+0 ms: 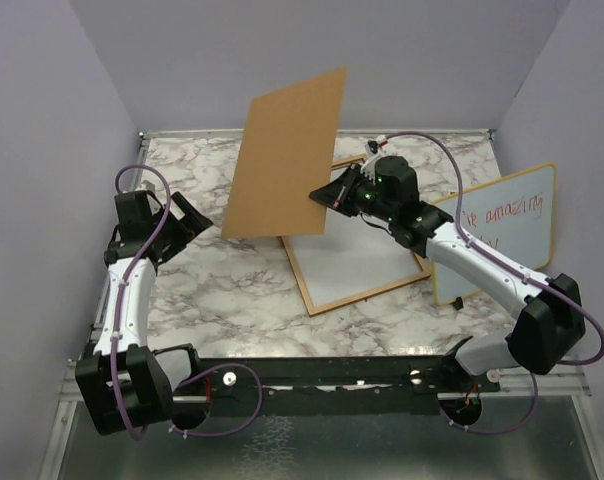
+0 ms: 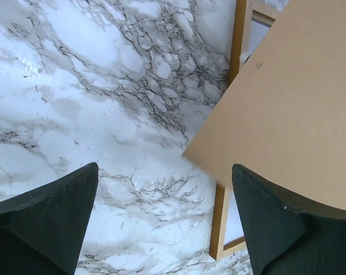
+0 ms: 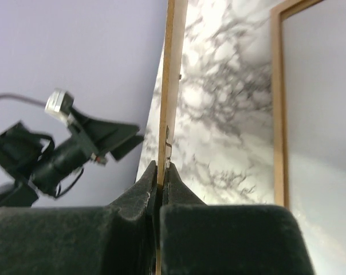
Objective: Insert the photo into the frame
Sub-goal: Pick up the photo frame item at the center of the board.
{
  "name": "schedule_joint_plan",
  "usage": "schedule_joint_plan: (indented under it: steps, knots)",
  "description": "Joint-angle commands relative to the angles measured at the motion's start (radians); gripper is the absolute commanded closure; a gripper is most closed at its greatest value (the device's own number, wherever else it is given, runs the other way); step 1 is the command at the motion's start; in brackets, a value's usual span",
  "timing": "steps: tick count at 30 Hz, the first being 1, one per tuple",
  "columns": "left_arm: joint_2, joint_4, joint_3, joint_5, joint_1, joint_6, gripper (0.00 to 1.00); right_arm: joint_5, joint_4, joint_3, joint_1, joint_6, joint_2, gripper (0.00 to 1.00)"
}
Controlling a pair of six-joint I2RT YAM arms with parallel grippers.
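My right gripper (image 1: 327, 197) is shut on the right edge of the brown back board (image 1: 285, 155) and holds it upright above the table. The right wrist view shows the board edge-on (image 3: 172, 69), pinched between the fingers of the gripper (image 3: 160, 169). The frame's orange-brown wooden rim (image 1: 304, 283) lies flat on the marble under the board, with a pale surface inside it. The rim also shows in the left wrist view (image 2: 240, 46) and the right wrist view (image 3: 278, 114). My left gripper (image 1: 197, 222) is open and empty, left of the board (image 2: 299, 103). The photo is not visible.
A yellow-rimmed whiteboard (image 1: 507, 225) with red handwriting leans at the right, behind the right arm. The marble table (image 1: 212, 290) is enclosed by pale purple walls on the left, back and right.
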Motion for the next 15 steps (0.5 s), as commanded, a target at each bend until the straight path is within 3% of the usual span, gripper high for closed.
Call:
schedule_joint_plan:
  steps: [1,8,15]
  knots:
    - [-0.048,-0.023,0.009,-0.005,-0.007,-0.035,0.01,0.261,0.032,0.012,-0.014,0.017,-0.070,0.99]
    - [-0.026,0.055,-0.090,-0.015,-0.078,-0.103,0.01,0.457,-0.035,-0.013,-0.040,0.071,-0.152,1.00]
    - [0.095,0.205,-0.136,-0.075,-0.300,-0.212,0.01,0.582,-0.056,-0.091,-0.051,0.066,-0.265,1.00]
